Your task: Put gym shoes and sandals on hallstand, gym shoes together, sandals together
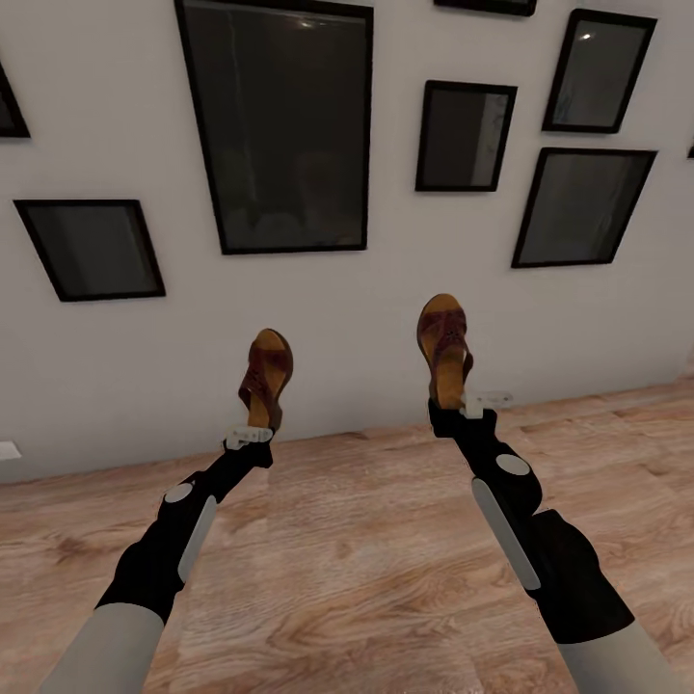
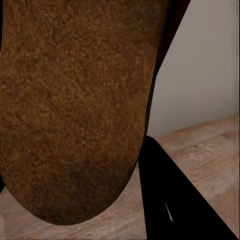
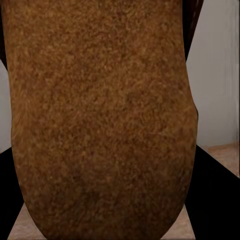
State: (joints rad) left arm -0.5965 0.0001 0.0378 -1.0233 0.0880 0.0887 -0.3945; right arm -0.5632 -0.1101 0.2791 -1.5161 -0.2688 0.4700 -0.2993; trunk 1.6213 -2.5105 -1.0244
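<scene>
Nearest you, the corridor floor (image 1: 366, 569) spreads out in light brown wood planks with clear grain, running from under your two arms up to the foot of the wall (image 1: 125, 366). That wall is plain pale grey-white, and it carries a scatter of black-framed dark pictures; take the large frame (image 1: 280, 125) as your landmark, hung high and near the middle. A small white plate (image 1: 8, 450) sits low on the wall, far down and to the left of that frame, just above the floor line.

Your left claw (image 1: 253, 434) is closed on the heel end of the left sandal (image 1: 266, 378), which stands toe-up below the large frame, clear of the floor. Your right claw (image 1: 465, 407) grips the right sandal (image 1: 444, 349) the same way, below and to the right of the large frame, held a little higher than the other. The two sandals are well apart.

Both sandals are dark brown with woven strap uppers and a tan insole, slim in outline. In the left wrist view the sandal (image 2: 75, 110) shows as a mottled brown, grainy face with a rounded end, floor planks (image 2: 205, 150) and wall beyond it. In the right wrist view the sandal (image 3: 105, 120) looks alike, with a sliver of floor (image 3: 225, 155) beside it.
</scene>
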